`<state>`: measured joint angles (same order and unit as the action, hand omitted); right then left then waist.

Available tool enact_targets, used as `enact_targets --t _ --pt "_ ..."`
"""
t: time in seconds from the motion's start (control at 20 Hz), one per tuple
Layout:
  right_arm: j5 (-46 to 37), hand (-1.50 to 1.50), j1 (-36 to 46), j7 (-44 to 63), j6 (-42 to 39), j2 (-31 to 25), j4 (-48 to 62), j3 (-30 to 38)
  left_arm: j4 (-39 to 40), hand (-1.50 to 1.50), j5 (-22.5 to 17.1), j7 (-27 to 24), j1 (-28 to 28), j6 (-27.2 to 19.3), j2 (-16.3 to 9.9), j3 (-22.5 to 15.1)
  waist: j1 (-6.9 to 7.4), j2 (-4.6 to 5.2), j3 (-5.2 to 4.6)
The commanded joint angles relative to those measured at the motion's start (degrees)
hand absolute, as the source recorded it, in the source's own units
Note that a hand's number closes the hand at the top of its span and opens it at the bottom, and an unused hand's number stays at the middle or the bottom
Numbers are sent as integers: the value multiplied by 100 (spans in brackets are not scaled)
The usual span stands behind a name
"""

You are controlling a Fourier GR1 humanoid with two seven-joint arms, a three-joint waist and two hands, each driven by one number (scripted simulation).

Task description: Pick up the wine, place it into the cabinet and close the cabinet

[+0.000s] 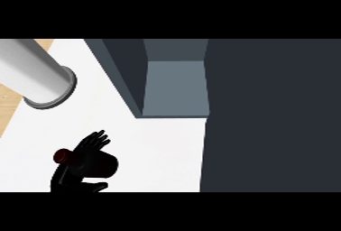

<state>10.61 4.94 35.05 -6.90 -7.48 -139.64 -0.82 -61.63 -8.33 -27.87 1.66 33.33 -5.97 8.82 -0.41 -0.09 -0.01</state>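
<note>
Currently the left hand [85, 159] is at the near left of the white counter [160, 144], fingers spread straight and pointing far-right, resting against the wine [64, 155], not curled round it. The wine is a dark bottle standing upright, mostly in view in front of the hand. A grey cylinder stands at the far left. The cabinet [177, 85] stands open, far centre, its door [269, 115] filling the right.

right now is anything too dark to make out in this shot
Head view: the black hand merges with the dark wine, so the grip is unclear; the cabinet interior is evenly lit, its door a flat dark slab; no glare on the counter.
</note>
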Motion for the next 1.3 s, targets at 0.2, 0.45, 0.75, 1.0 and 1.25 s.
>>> enact_targets --t 0.2,0.45,0.75,1.0,1.25 --pt "648 -150 -217 444 -5 -33 -788 165 267 150 146 -374 -221 562 -219 -242 -4 1 0" --pt "293 -150 -138 446 89 74 -857 11 -107 150 1041 -1154 26 24 -336 -690 -5 -19 -1" --pt "532 -150 267 499 86 -38 -486 318 -247 150 753 -1056 234 -1539 109 25 40 -12 2" --pt "438 -150 -297 409 13 132 -910 105 -645 150 409 -961 160 -1797 62 415 10 -17 5" --pt "609 -150 75 133 -103 52 -372 390 -1442 150 626 -1071 334 -2292 437 156 56 -10 7"
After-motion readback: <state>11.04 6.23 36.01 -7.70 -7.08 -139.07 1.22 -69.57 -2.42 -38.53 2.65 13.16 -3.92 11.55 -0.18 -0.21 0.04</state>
